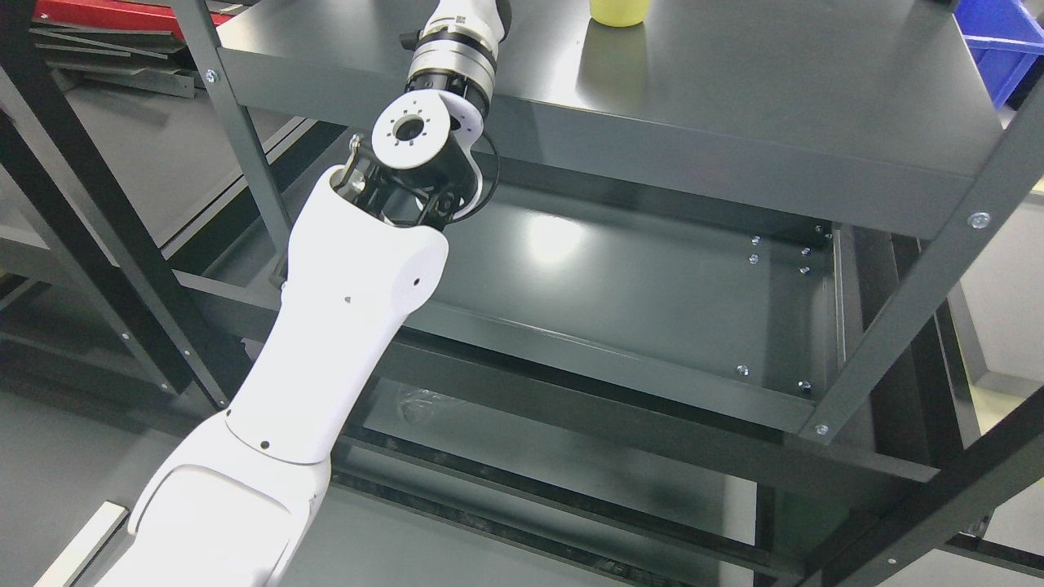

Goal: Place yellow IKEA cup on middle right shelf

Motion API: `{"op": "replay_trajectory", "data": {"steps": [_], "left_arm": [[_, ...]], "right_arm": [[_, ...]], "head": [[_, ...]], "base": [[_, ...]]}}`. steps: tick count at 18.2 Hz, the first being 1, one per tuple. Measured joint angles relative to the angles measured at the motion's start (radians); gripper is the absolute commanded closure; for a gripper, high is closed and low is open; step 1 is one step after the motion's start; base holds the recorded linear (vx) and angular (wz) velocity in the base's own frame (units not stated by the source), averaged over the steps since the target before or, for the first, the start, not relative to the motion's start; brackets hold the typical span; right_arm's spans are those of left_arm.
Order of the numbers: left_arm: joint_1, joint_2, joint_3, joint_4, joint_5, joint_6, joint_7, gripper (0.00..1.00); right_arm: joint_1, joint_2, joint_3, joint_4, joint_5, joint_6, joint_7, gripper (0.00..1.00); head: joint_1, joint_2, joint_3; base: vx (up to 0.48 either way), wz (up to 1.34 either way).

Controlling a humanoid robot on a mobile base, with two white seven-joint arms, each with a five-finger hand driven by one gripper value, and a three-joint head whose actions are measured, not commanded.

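While the left arm (326, 326) reaches up, hand out of frame, yellow cup (618, 11) on shelf (734, 106).

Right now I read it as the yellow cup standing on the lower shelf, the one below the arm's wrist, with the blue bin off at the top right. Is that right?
Not quite. In the head view the yellow cup stands on the upper shelf, at the top edge of the picture, not the lower one. The lower shelf holds no cup. The blue bin is at the top right, as you said. The left arm reaches up past that shelf's edge; its hand is out of frame.
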Motion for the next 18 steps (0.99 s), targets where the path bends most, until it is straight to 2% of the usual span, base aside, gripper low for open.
{"op": "replay_trajectory", "data": {"steps": [3,8,14,18], "left_arm": [[0.046,0.009,-0.004,-0.026,-0.076,-0.132,0.000,0.01],[0.151,0.043,-0.019,-0.086,-0.151,-0.294,-0.013,0.01],[0.291,0.099,-0.041,-0.144,-0.205,-0.580,-0.105,0.01],[0.414,0.137,-0.055,-0.167,-0.219,-0.693,-0.122,0.01]], "right_arm": [[0.000,0.000,0.000,0.000,0.000,0.000,0.000,0.01],[0.000,0.000,0.000,0.000,0.000,0.000,0.000,0.01],[0.000,0.000,0.000,0.000,0.000,0.000,0.000,0.01],[0.000,0.000,0.000,0.000,0.000,0.000,0.000,0.01]], "head": [[0.0000,0.000,0.000],[0.0000,0.000,0.000],[0.0000,0.000,0.000],[0.0000,0.000,0.000]], "base": [[-0.077,-0.01],[-0.135,0.00],[-0.169,0.02],[-0.195,0.09]]}}
